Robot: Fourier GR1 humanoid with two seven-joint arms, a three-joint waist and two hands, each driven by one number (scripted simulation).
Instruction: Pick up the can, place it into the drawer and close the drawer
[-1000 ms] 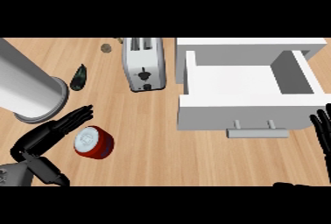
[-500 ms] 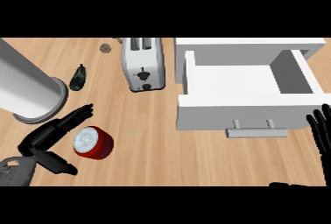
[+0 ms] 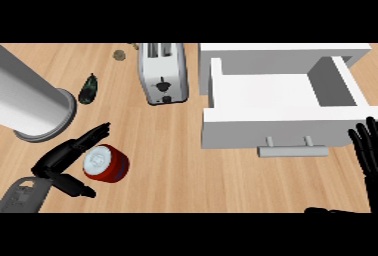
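Our left hand (image 3: 66, 159) has closed in on the can (image 3: 105, 163): a second ago the fingers (image 3: 94, 136) lay spread to the can's left with the thumb well below it, and now they reach along its upper left side while the thumb (image 3: 72, 186) sits low at its left. The fingers are still extended and part-open, bracketing the can without being wrapped round it, so we judge the grasp as about to close, not made. The can has not moved; it stands on the table (image 3: 184, 180), well apart from the drawer (image 3: 284, 107). Lifting, placing and shutting the drawer all remain ahead of us.

Our right hand (image 3: 365, 150) rests at the view's right edge, fingers straight and up, holding nothing, where it was before.

Counting from largest to smallest, we see:
- one table, carrying everything;
- one drawer, pulled open and bare inside, with one handle (image 3: 292, 148) on its front;
- one big grey cylinder (image 3: 29, 102) at the left;
- one toaster (image 3: 163, 74) between the cylinder and the drawer;
- two hands;
- one red can with a pale lid;
- one small dark object (image 3: 89, 89) just right of the cylinder, too small for us to identify;
- two tiny round things (image 3: 118, 54) at the far edge.
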